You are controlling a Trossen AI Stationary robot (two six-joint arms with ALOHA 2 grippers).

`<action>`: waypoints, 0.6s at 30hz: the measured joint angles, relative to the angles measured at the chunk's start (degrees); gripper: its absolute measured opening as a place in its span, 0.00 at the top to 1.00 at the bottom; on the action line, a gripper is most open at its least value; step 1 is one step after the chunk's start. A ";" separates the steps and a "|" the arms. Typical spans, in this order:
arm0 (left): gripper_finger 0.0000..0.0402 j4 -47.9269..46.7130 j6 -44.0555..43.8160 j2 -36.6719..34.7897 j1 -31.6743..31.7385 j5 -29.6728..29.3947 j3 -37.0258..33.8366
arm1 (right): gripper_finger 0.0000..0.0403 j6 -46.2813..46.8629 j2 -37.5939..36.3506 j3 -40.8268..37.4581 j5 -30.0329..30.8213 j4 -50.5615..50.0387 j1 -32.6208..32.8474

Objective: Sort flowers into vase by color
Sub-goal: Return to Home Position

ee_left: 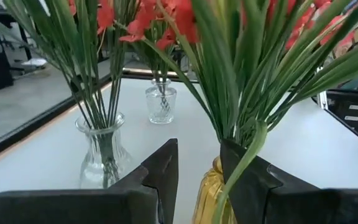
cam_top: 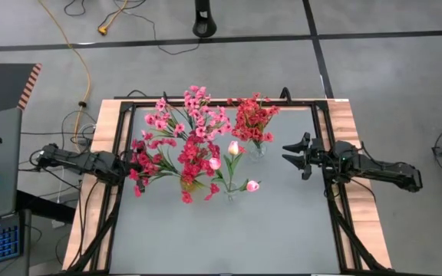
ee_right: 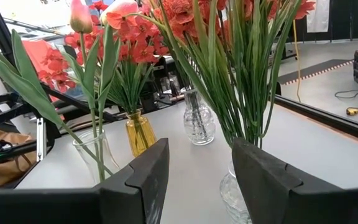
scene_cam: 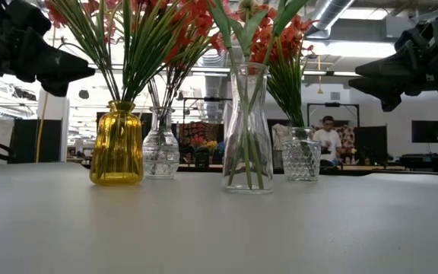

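Observation:
Four vases stand mid-table, each holding flowers by the stems. A yellow vase (scene_cam: 117, 143) carries red-magenta sprigs (cam_top: 194, 157). A small clear vase (scene_cam: 160, 148) behind it carries pink sprigs (cam_top: 190, 115). A tall clear vase (scene_cam: 247, 129) holds pale tulip buds (cam_top: 234, 147). A faceted clear vase (scene_cam: 302, 156) holds red sprigs (cam_top: 253, 115). My left gripper (cam_top: 135, 162) hangs above the table, level among the blossoms left of the yellow vase (ee_left: 210, 193). My right gripper (cam_top: 294, 153) is open, raised to the right of the red bunch. My left gripper (ee_left: 197, 180) is mostly shut. A bent green stem (ee_left: 244, 165) from the yellow vase's bunch crosses in front of one finger (ee_left: 247, 186). I cannot tell whether the finger touches it.
A black frame (cam_top: 321, 123) and wooden borders (cam_top: 102, 130) edge the grey tabletop (cam_top: 282, 230). Bare tabletop lies on the near side of the vases. A person (scene_cam: 327, 137) sits far off in the room behind. Cables run over the floor beyond the far edge.

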 joint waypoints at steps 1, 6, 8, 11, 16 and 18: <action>0.74 0.11 0.77 0.00 -0.02 0.00 0.00 | 0.50 0.01 0.00 0.00 0.00 0.00 0.02; 0.69 0.65 -2.01 -0.02 -0.02 -2.33 0.00 | 0.50 -0.02 0.00 0.00 0.00 0.00 0.00; 0.65 0.01 -3.10 0.00 -0.02 -2.69 0.00 | 0.50 0.01 0.00 0.00 0.00 0.00 0.02; 0.56 -1.86 -3.29 0.00 -0.02 -2.56 0.31 | 0.50 0.00 0.00 0.00 0.00 0.00 0.01; 0.43 -4.19 -1.26 0.02 -0.02 2.48 0.76 | 0.50 0.01 0.00 0.00 0.00 0.01 0.01; 0.40 -4.29 -1.06 0.02 -0.02 5.74 0.76 | 0.50 0.01 0.00 0.00 0.01 0.00 0.00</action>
